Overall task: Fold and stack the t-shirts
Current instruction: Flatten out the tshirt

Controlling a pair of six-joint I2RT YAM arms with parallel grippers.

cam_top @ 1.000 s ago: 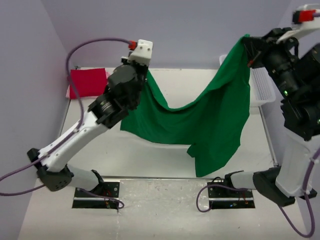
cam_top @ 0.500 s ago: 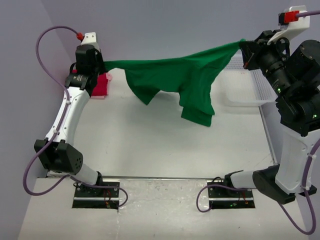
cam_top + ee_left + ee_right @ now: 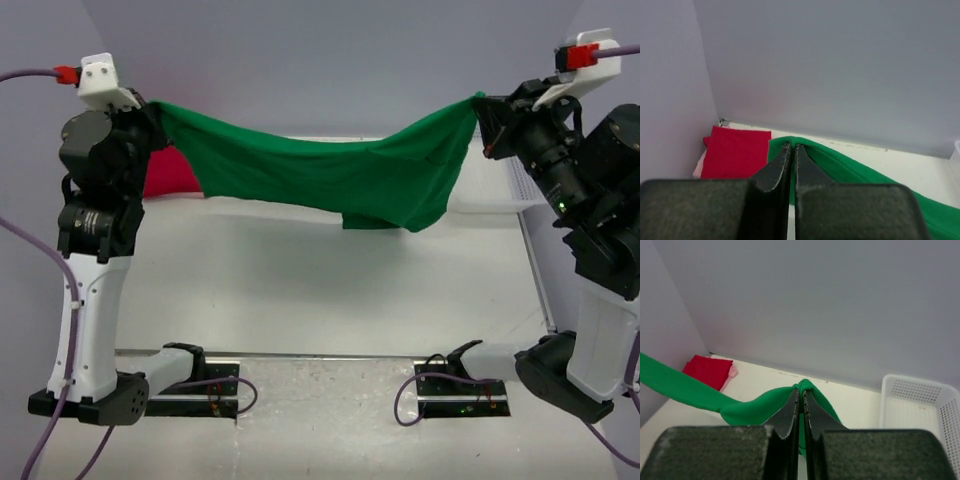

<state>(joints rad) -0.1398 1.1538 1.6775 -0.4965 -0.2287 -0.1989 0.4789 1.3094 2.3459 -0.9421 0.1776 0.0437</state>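
The bright green t-shirt (image 3: 320, 175) hangs stretched in the air between my two grippers, sagging in the middle above the table. My left gripper (image 3: 150, 108) is shut on its left end, high at the far left; the left wrist view shows the green cloth (image 3: 850, 167) pinched at the jaw tips (image 3: 791, 146). My right gripper (image 3: 484, 105) is shut on its right end, high at the far right; the cloth (image 3: 755, 402) shows there too, wrapped over the tips (image 3: 801, 390). The red t-shirt (image 3: 168, 175) lies folded at the far left, with a pale pink one (image 3: 732, 372) under it.
A white mesh basket (image 3: 525, 180) stands at the far right of the table, also in the right wrist view (image 3: 920, 405). The red shirt shows in the left wrist view (image 3: 735, 152) against the left wall. The white table (image 3: 330, 290) lies below the shirt.
My left arm has swung up and out to the far left, pulling the green shirt from a bunched drape into a wide taut span. The right gripper has stayed high at the right.
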